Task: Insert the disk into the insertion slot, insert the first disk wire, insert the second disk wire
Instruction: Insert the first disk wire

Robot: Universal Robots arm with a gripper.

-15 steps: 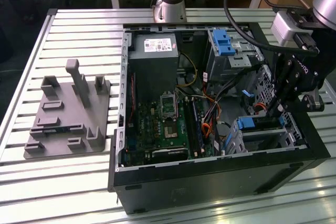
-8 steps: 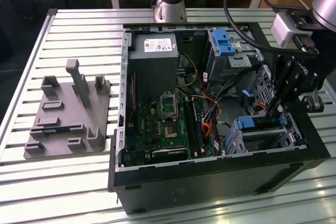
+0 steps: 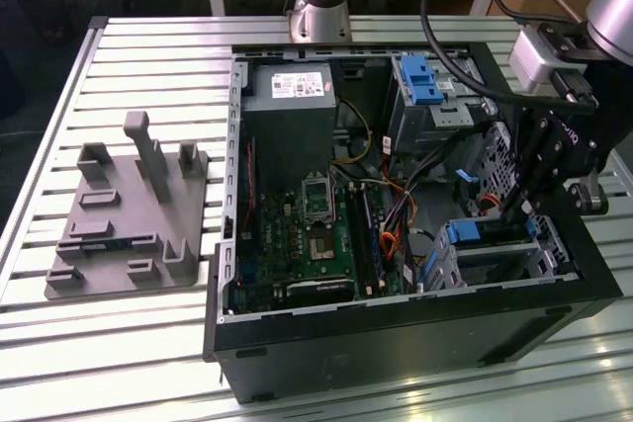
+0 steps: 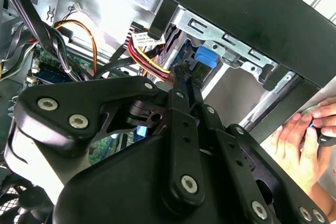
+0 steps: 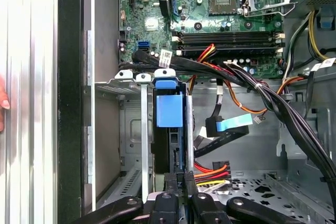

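Pincer (image 5: 177,181) clamped together on black wire plug (image 4: 185,69), just beside disk (image 5: 169,109) seated in insertion slot (image 5: 113,84) at exterior view's right; plug best held square, pushed straight, wires (image 5: 211,173) slack.

Cables (image 5: 262,95) (black, orange) crowd the space beside the insertion slot (image 5: 107,129).

Matt perforated sheet-metal insertion slot (image 3: 445,264)

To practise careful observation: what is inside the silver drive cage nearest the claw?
The disk, by its blue carrier, shows inside the insertion slot; cage walls cover most of it.
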